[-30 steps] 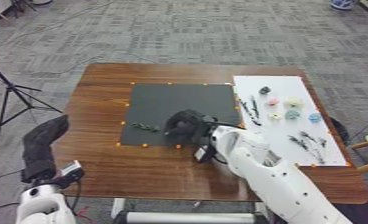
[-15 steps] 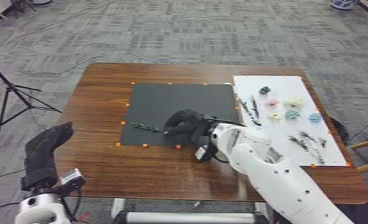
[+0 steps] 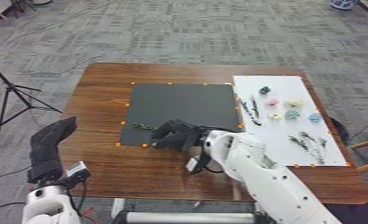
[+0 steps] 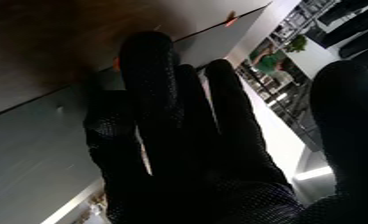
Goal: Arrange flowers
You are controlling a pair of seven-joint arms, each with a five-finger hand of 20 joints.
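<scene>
- Several flowers point(image 3: 292, 102) lie on white paper point(image 3: 251, 85) in the head view, one sprig point(image 3: 144, 127) on the black mat point(image 3: 182, 102) near the right hand point(image 3: 173, 134); the left hand point(image 3: 47, 145) is relaxed.
- Right wrist view: the right hand point(image 4: 185, 150) is released, fingers partly bent.

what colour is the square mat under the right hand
Dark grey, nearly black; the mat shows best in the head view.

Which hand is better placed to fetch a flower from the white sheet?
Right, likely: the right hand is closer to the white sheet; the left hand is by the table's left edge.
</scene>
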